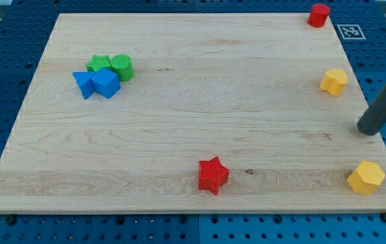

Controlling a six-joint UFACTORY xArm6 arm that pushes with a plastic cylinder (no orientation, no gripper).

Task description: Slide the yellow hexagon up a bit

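The yellow hexagon point(366, 177) lies at the bottom right corner of the wooden board point(193, 122). My tip point(367, 131) is at the board's right edge, straight above the hexagon in the view and a clear gap from it. A second yellow block point(334, 81), shaped like a heart, lies near the right edge, up and to the left of my tip. The tip touches no block.
A red star point(212, 175) lies near the bottom middle. A red cylinder point(319, 15) stands at the top right corner. At the upper left, a green star point(98, 64), a green cylinder point(121, 67) and two blue blocks point(105, 83) point(83, 84) are clustered together.
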